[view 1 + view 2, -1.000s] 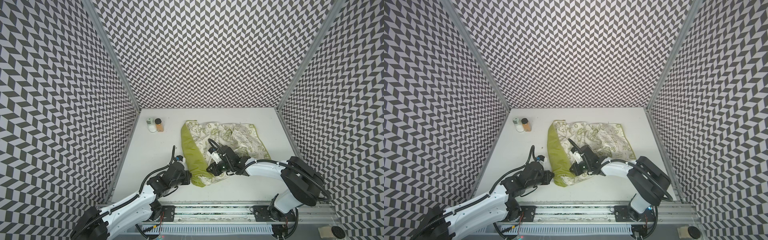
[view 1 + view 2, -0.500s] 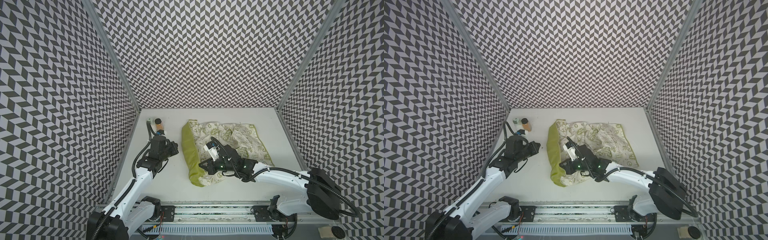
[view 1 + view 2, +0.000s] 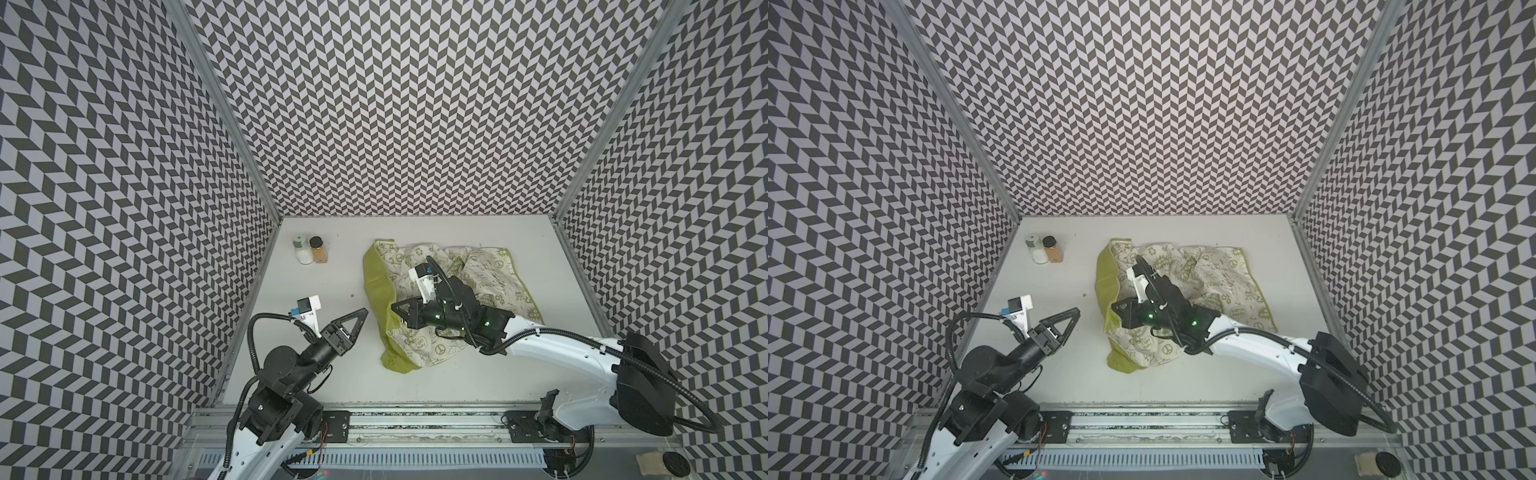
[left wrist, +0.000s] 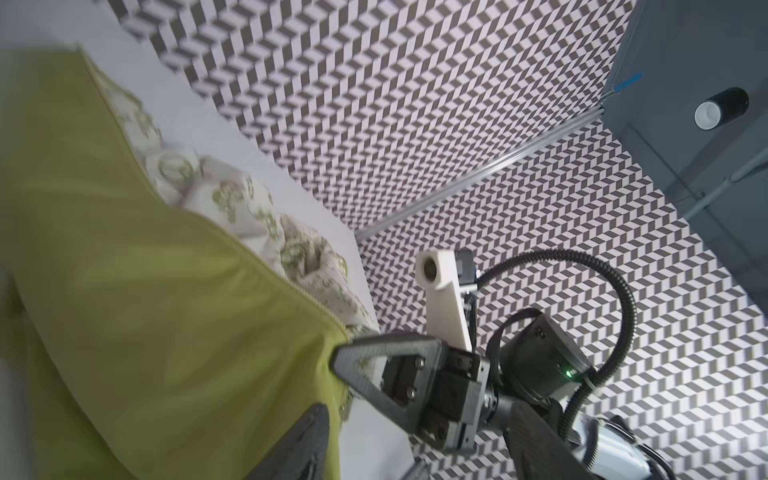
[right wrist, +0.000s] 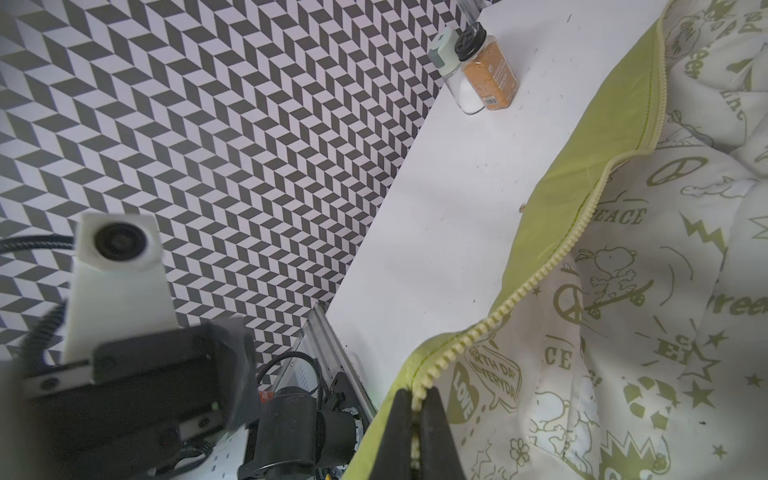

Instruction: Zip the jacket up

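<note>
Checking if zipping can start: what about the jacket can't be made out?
- Zipper slider: in no view; the right gripper and arm cover part of the jacket in both top views.
- Zipper past the grip: cut off at the right wrist view's edge.
- Fingers of the left gripper: blurred in the left wrist view.

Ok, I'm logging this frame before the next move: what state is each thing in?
jacket: unzipped, spread on the table, lining up
right gripper: shut on the jacket's zipper edge
left gripper: open, holding nothing, beside the jacket
white jar: upright, capped
orange spice jar: upright, capped
</note>
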Robot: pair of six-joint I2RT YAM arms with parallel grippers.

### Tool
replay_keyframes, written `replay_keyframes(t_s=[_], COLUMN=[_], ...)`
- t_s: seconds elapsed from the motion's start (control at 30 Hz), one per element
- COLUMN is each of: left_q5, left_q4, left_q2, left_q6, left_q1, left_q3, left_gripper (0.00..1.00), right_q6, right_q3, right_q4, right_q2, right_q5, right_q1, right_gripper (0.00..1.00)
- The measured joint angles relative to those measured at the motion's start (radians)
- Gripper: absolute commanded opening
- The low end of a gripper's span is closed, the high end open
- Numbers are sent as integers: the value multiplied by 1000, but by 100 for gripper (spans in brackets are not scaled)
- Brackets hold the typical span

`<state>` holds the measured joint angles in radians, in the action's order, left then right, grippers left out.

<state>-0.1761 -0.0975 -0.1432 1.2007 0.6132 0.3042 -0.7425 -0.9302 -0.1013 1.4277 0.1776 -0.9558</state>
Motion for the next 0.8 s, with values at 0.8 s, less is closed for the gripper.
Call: replay_keyframes(t_s=[0.8], left_q5=[492], left_q4=[109], left_q2=[-377], left_q6=[19], left_q1=[475], left_q3=[9], left_gripper=[75], right_q6=[-63], right_q3=[58], right_q4=[-4], right_q2=[-21], right_q5=[-29], right_q1=[45], right_gripper=[0])
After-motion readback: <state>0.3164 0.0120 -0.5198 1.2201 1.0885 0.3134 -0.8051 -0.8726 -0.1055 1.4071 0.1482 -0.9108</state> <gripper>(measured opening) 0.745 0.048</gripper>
